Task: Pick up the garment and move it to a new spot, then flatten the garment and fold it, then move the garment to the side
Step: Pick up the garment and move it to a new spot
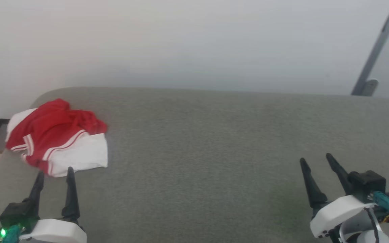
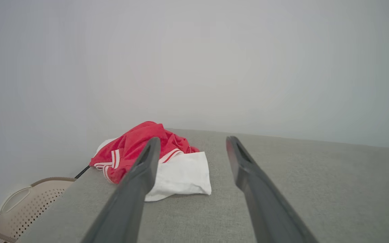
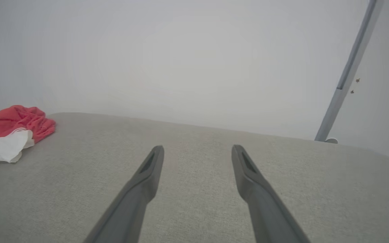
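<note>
The garment (image 1: 57, 136), red with white sleeves and white-striped trim, lies crumpled at the far left of the grey cushioned surface (image 1: 214, 145); its print is hidden in the folds. My left gripper (image 1: 55, 171) stands open just in front of it, fingertips short of the white sleeve and nothing between them. In the left wrist view the garment (image 2: 154, 158) lies ahead and left of the open left gripper (image 2: 192, 140). My right gripper (image 1: 315, 158) is open at the lower right, far from the cloth. From the right wrist, the garment (image 3: 12, 130) is at the far left, the right gripper (image 3: 198, 148) open.
A beige perforated basket (image 2: 25, 206) sits on the floor past the surface's left edge. A grey slanted pole (image 1: 377, 47) leans against the pale wall at the back right. The surface's rounded far edge runs along the wall.
</note>
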